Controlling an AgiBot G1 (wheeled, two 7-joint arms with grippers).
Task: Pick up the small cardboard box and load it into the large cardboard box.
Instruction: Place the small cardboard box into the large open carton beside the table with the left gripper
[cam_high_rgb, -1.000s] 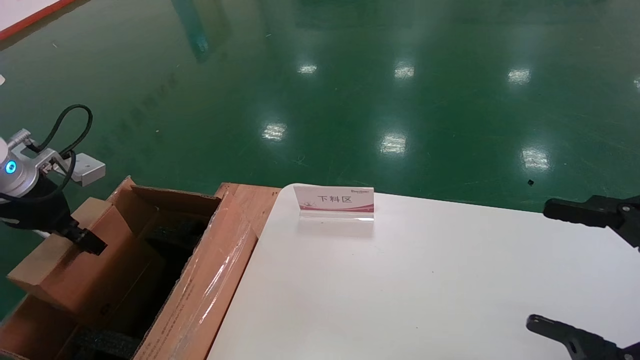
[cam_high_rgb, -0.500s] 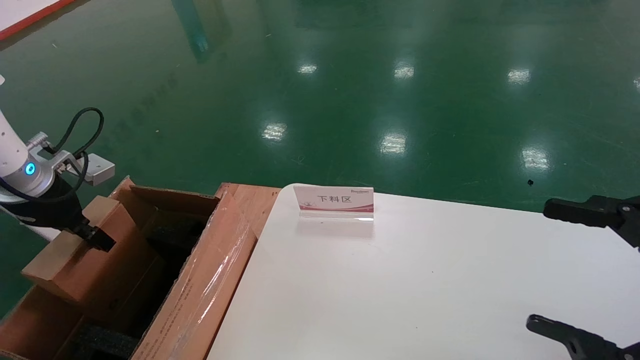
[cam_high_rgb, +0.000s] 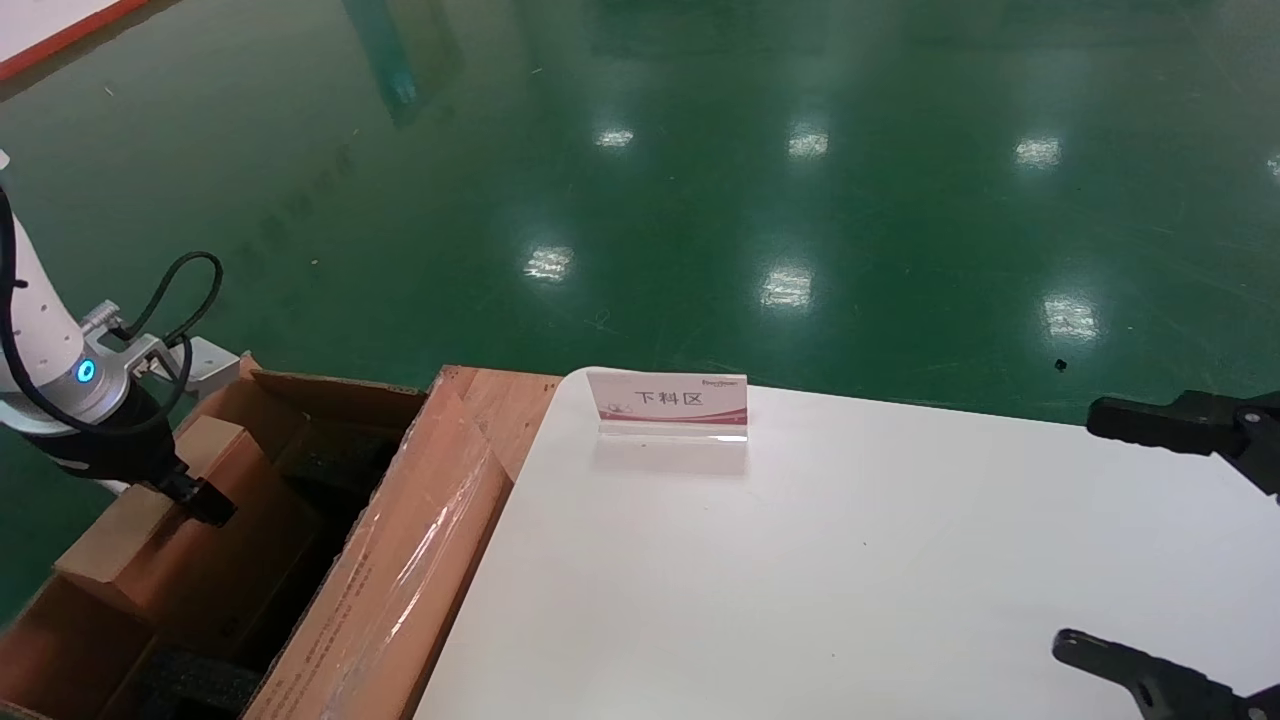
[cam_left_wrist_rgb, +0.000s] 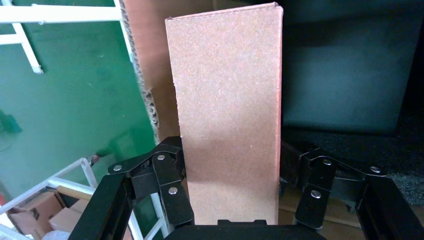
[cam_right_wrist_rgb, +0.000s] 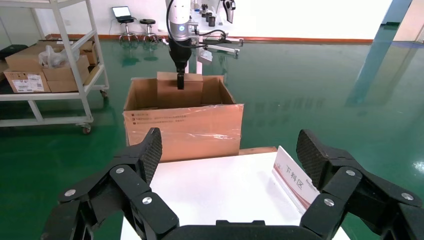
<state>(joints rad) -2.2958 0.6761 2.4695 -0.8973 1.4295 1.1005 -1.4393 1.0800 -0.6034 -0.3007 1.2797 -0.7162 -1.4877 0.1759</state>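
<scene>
The small cardboard box (cam_high_rgb: 160, 545) stands on its edge, partly inside the large cardboard box (cam_high_rgb: 400, 570), near the wall of the carton that is far from the table. Its upper part rises above the rim of the carton. The left gripper (cam_high_rgb: 195, 497) holds it from above, and in the left wrist view its two fingers (cam_left_wrist_rgb: 167, 187) press on both sides of the slim box (cam_left_wrist_rgb: 227, 115), so the jaws are closed on it. The plain pinkish-brown face of the box fills the middle of that view, and dark foam (cam_left_wrist_rgb: 345, 85) shows behind it inside the carton.

The large cardboard box is open at the top. Its long flap with glossy clear tape (cam_high_rgb: 430, 560) leans toward the white table (cam_high_rgb: 800, 580). In the right wrist view the carton (cam_right_wrist_rgb: 182, 127) stands on the green floor (cam_right_wrist_rgb: 310, 80) beyond the table edge, with the small box (cam_right_wrist_rgb: 179, 90) standing in it under the left gripper (cam_right_wrist_rgb: 180, 82).

The right gripper (cam_high_rgb: 1150, 545) waits over the right side of the table, away from both boxes, and its fingers (cam_right_wrist_rgb: 145, 152) are spread wide apart with nothing between them. A small sign with Chinese characters (cam_high_rgb: 668, 403) stands near the far edge of the table. A white shelf cart (cam_right_wrist_rgb: 50, 65) with some cartons is on the floor to the side.
</scene>
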